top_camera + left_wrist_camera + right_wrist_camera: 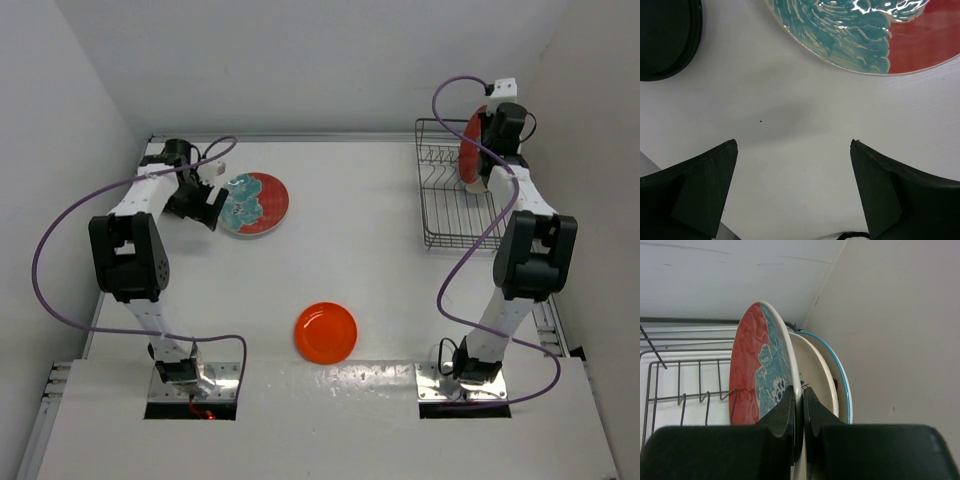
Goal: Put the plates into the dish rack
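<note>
**Right jaws pinching a floral plate at the rack; left jaws spread above the bench.**

At 2 o'clock on the bench (350, 250) we see the dish rack (445, 200). There the right jaws are pressed onto the rim of an upright red-and-teal floral plate (757, 370). Behind it a cream plate (815, 372) and a blue-rimmed plate (842, 380) show only as slivers, their patterns hidden. The left jaws are spread wide and hold nothing, near the second floral plate (255, 203) at 10 o'clock, which the wrist view cuts off. A black plate (665, 40) shows only as a dark arc at that view's 10 o'clock; from above we cannot make it out. The orange plate (325, 332) lies at 6 o'clock.
</note>
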`<move>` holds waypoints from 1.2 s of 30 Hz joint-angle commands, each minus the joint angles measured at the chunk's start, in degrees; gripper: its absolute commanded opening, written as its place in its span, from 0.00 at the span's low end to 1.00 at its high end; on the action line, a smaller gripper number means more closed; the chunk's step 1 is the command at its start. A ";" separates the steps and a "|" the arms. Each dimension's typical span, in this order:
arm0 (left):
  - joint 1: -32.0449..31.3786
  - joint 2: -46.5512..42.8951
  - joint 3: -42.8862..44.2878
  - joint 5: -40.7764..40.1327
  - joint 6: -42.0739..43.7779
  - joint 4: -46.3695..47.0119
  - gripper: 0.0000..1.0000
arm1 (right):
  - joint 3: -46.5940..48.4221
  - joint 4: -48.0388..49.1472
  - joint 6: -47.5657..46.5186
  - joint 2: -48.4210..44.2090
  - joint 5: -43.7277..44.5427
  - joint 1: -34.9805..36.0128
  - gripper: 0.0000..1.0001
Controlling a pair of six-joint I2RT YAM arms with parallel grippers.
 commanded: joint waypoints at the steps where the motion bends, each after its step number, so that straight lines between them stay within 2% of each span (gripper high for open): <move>1: 0.02 1.03 1.50 1.22 -0.61 -0.23 1.00 | 0.31 8.98 2.30 -2.41 -0.83 0.66 0.00; 8: 0.02 4.27 1.50 4.47 -1.13 -0.23 1.00 | 0.49 7.23 2.13 -1.97 -1.27 0.93 0.01; 17: 0.02 4.29 2.03 4.48 -1.66 -0.23 1.00 | -3.72 15.30 -5.24 -3.02 15.58 3.30 0.00; 21: 0.02 4.28 2.03 4.47 -1.66 -0.23 1.00 | -5.39 19.61 -7.27 -3.73 19.29 4.09 0.00; 25: 0.02 3.76 2.03 4.47 -1.14 -0.23 1.00 | -6.71 22.60 -8.07 -4.34 17.81 4.88 0.00; 32: 0.02 3.75 2.03 5.00 -1.13 -0.23 1.00 | -7.50 13.74 -0.87 -3.21 8.05 4.71 0.00; 33: 0.02 3.75 2.03 5.00 -1.13 -0.23 1.00 | -7.59 13.29 -0.34 -3.20 7.44 4.71 0.02; 34: 0.02 3.75 2.03 5.00 -1.13 -0.23 1.00 | -8.20 13.12 -0.24 -2.68 7.43 4.79 0.11; 36: 0.02 3.75 1.50 5.00 -1.13 -0.23 0.99 | -9.34 14.34 -0.59 -2.67 7.86 4.80 0.16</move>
